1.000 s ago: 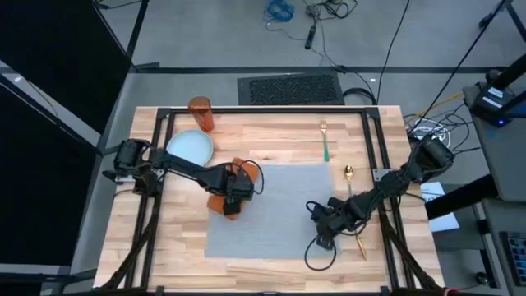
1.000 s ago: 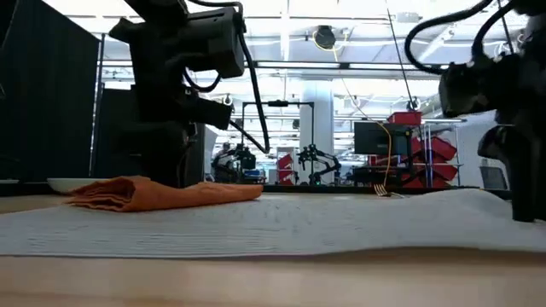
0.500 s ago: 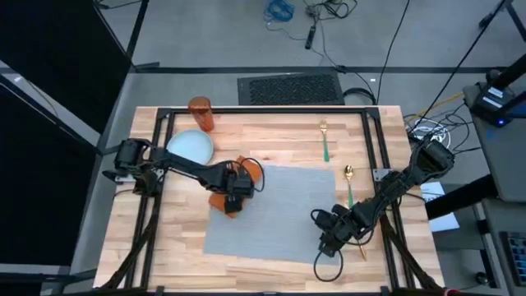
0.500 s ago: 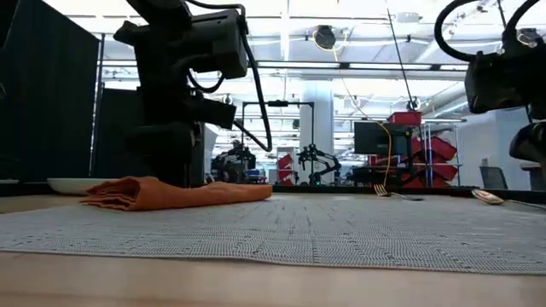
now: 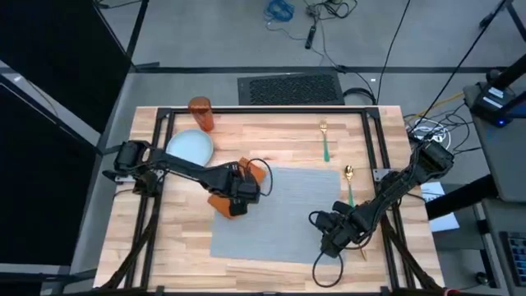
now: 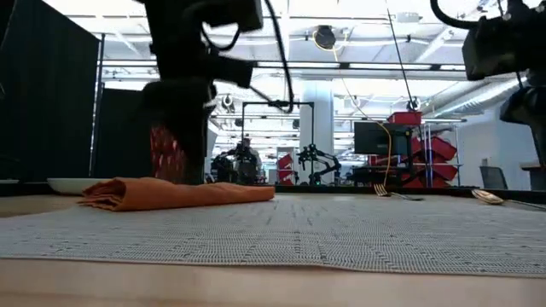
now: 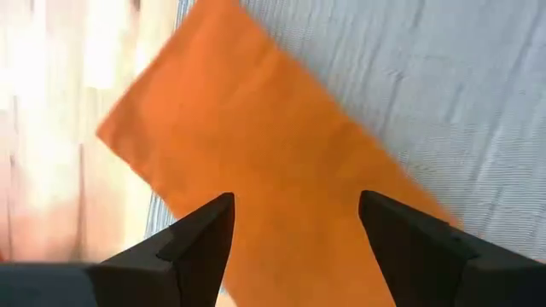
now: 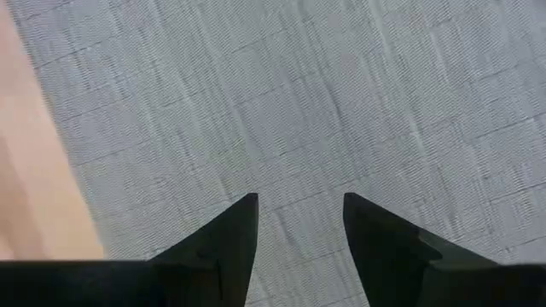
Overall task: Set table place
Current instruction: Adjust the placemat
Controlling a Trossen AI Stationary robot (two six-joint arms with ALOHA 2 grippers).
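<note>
Grey placemat [image 5: 275, 214]: lies flat on the light-wood table [image 5: 271, 140], long axis running left to right.
Orange napkin [image 5: 226, 197]: on the placemat's left edge, partly on wood, lying diagonally.
Left gripper [image 7: 294, 230]: hovers over the napkin, fingers spread wide, holding nothing.
Right gripper [image 8: 299, 226]: above the placemat's right part, fingers parted, empty.
Fork [image 5: 325, 141], spoon [image 5: 348, 182]: on wood by the placemat's far-right corner, handles pointing toward the near edge.
Pale-blue plate [image 5: 191, 146], orange tumbler [image 5: 201, 113]: far-left corner.

Black floor mat [image 5: 290, 88] (cables [image 5: 279, 11] beyond)
</note>
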